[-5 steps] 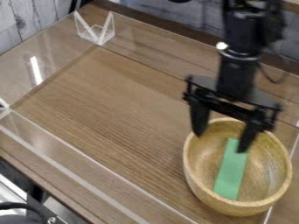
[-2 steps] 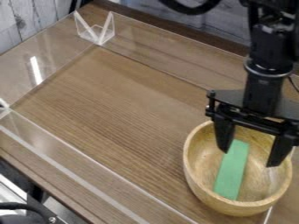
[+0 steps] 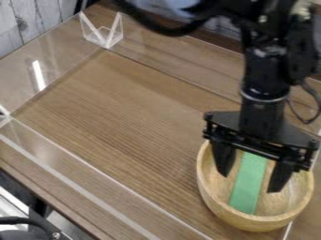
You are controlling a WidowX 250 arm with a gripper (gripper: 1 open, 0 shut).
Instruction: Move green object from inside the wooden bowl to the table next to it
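the pincer (image 3: pixel 257 161) is now hanging lower over the wooden bowl (image 3: pixel 216 192) than a second ago, its two dark fingers reaching down inside the rim on either side of the green object (image 3: pixel 253 183). that looks like the approach to a grasp, not the grasp itself: the jaws are standing fully spread and holding nothing. the green object is lying flat in the bowl, slanted along the bowl's floor, with its upper end between the fingers. the bowl is sitting at the near right of the desk (image 3: pixel 126 103), where bare wood beside it is waiting for the block. the arm is standing upright above the bowl, the pincer pointing straight down.
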